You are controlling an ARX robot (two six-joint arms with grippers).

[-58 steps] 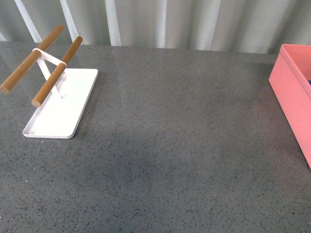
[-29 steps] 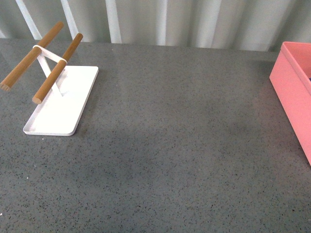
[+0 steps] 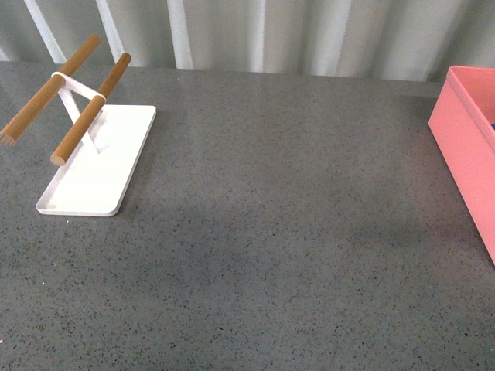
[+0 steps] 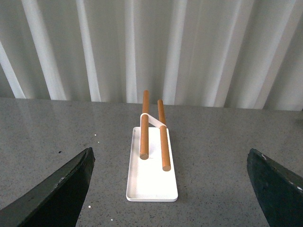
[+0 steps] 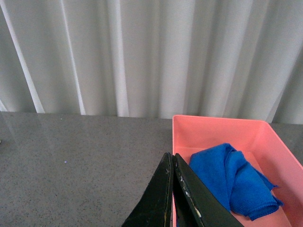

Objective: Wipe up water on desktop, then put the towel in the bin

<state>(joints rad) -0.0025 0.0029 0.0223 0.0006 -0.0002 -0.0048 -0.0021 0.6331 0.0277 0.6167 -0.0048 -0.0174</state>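
At the right edge of the front view sits the pink bin (image 3: pixel 468 147), and the right wrist view shows the blue towel (image 5: pixel 232 182) crumpled inside it, resting against the bin's floor and clear of any grip. The right gripper (image 5: pixel 173 189) hangs beside the bin's near wall with its jaws pressed together and empty; the left gripper (image 4: pixel 170 189) has its jaws spread wide apart, holding nothing, looking toward the white tray (image 4: pixel 151 184) and its two wooden bars (image 4: pixel 145 124). Compared with the front views a second and half a second back, almost nothing differs: the tray sits a touch differently in the frame (likely a small camera shift), and the counter (image 3: pixel 278 232) shows no visible puddle. Judged from this, both wiping and binning look finished, with nothing left but rest.
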